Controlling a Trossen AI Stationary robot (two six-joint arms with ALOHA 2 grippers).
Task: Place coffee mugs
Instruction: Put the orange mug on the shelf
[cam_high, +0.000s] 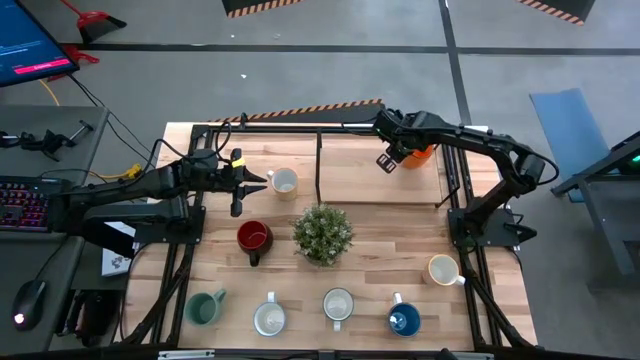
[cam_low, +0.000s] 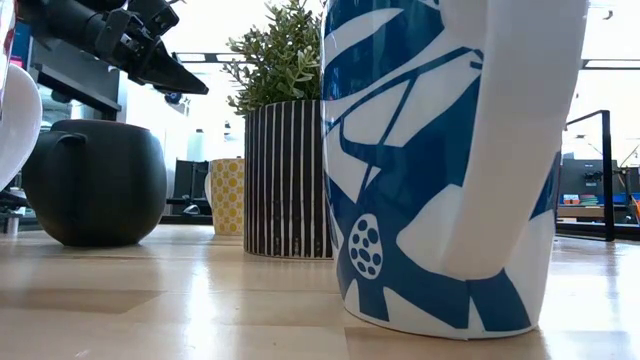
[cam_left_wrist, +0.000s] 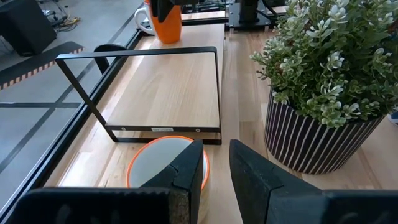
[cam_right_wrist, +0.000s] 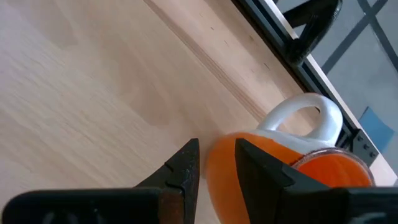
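Left gripper (cam_high: 262, 182) at the yellow-patterned mug (cam_high: 284, 182), far-left of the desk (cam_high: 380, 235): fingers part open over its rim, no grip I'd confirm. Right gripper (cam_high: 390, 160) at the orange mug (cam_high: 418, 155), far right: fingers narrowly apart against its wall, not visibly clamped. Glazed ceramic: rigid, slick, chippable. I'd pinch the rim wall.

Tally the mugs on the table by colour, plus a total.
White/pale mugs: 3
Red mug: 1
Orange mug: 1
Green mug: 1
Blue mug: 1
Cream mug: 1
Total: 8 mugs
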